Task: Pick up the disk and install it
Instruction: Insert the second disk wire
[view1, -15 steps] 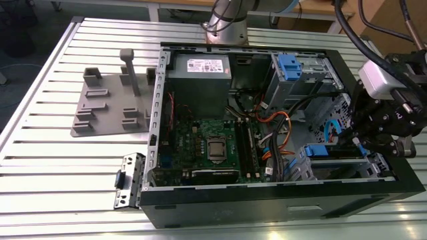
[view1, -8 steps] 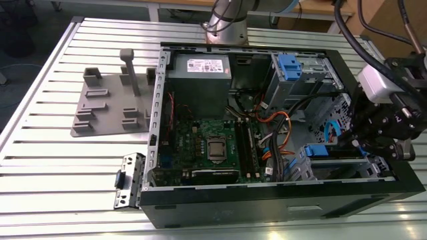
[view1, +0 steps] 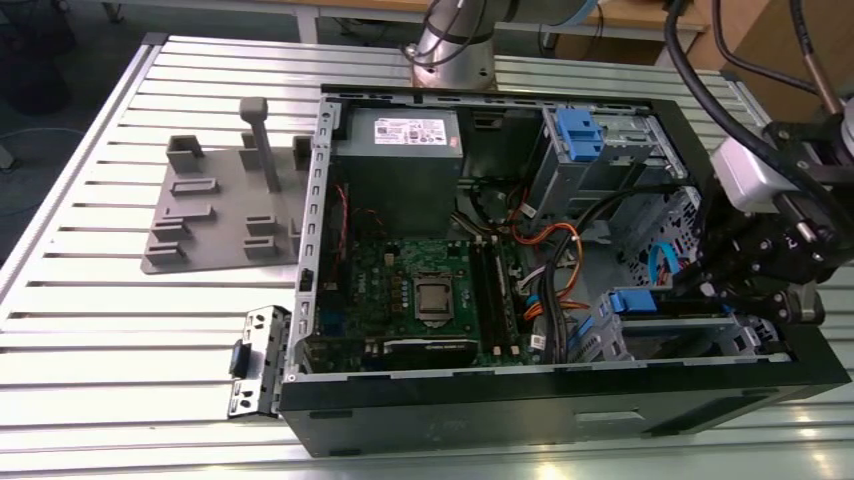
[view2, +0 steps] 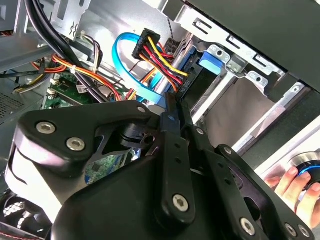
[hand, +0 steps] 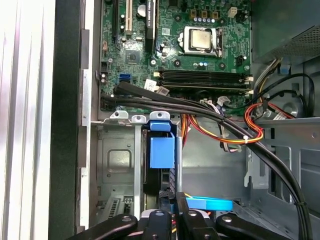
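Exterior view, case: I see the open computer case (view1: 561, 400) lying on the slatted table (view1: 107, 330), its motherboard (view1: 414, 290) facing up and a grey power supply (view1: 398, 160) near the far wall.
Exterior view, gripper: my gripper (view1: 747, 285) hangs at the case's near corner on the exterior view's right, just above the drive bay there.
Exterior view, disk: the disk (view1: 638, 302) sits in that bay; I make out its blue carrier end beside the gripper.
Exterior view, extras: a grey fixture (view1: 220, 215) stands on the table beyond the case's left wall.
Second wrist view, gripper: the fingers (view2: 172, 127) look pressed together, tips right at the dark edge of the disk (view2: 192, 82) under its cable connector (view2: 150, 42). I cannot tell whether they pinch anything.
Second wrist view, extras: a person's hand (view2: 295, 185) rests outside the case.
First wrist view, disk: the disk (hand: 161, 150) stands edge-on in its metal bay (hand: 117, 160), blue tab up, set in from the case wall, with black cables (hand: 200, 107) crossing just past it.
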